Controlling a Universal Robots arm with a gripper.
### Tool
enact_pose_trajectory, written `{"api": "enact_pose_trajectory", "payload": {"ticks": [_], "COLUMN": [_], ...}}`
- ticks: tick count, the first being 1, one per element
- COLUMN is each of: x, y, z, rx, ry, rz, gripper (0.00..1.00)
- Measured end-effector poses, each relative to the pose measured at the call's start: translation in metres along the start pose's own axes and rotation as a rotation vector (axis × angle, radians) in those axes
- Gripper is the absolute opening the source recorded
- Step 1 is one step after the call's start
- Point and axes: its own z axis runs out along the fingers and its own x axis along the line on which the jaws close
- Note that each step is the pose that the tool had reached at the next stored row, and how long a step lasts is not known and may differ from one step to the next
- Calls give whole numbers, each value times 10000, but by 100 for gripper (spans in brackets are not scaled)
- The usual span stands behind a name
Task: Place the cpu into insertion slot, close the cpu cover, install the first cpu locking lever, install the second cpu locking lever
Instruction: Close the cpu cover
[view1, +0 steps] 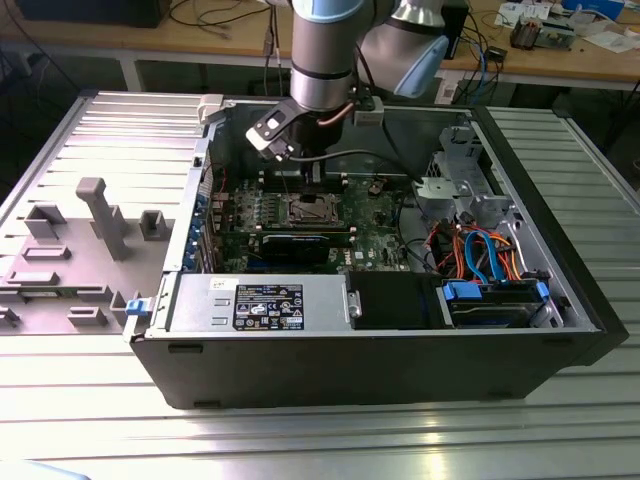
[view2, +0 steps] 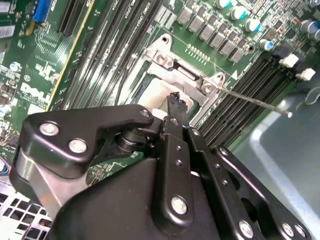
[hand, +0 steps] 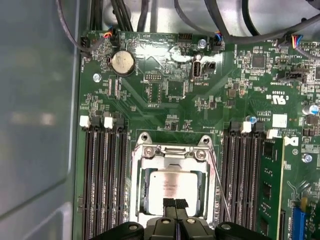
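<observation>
Exterior view, its left first: light grey plastic fixture with upright pegs (view1: 100, 225) sits on the ribbed aluminium table (view1: 300, 440), just beside the open black computer case (view1: 350, 370). At the front of the case I see a grey boxy power supply with a dark label (view1: 260, 303).

Mid-case: black two-finger gripper (view1: 312, 175) hangs low over the green motherboard (view1: 370, 235), right above the socket area.

In the first wrist view, the small square cpu with a dull silver top (hand: 174, 186) lies flat in the square insertion slot (hand: 146, 187). The thin silver cpu cover with a cut-out window (hand: 172, 154) is down over it, and the chip shows through the window. Long black memory slots (hand: 102, 180) flank the socket on both sides. A thin bare metal lever rod (hand: 218, 187) runs along one side of the cover. In the second wrist view it sticks out over the memory slots, away from the socket.

Gripper (hand: 175, 204) tips are pressed together with nothing between them, poised over the edge of the cpu. I can't tell if they touch it.

Exterior view's right: grey metal drive cage (view1: 460, 190), with blue and orange cables (view1: 480, 250) below it.
</observation>
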Motion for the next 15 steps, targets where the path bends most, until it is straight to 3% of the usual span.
{"api": "enact_pose_trajectory", "payload": {"ticks": [15], "x": [-4], "y": [6], "z": [-342], "rx": [9], "ry": [2], "rz": [0], "gripper": [11]}}
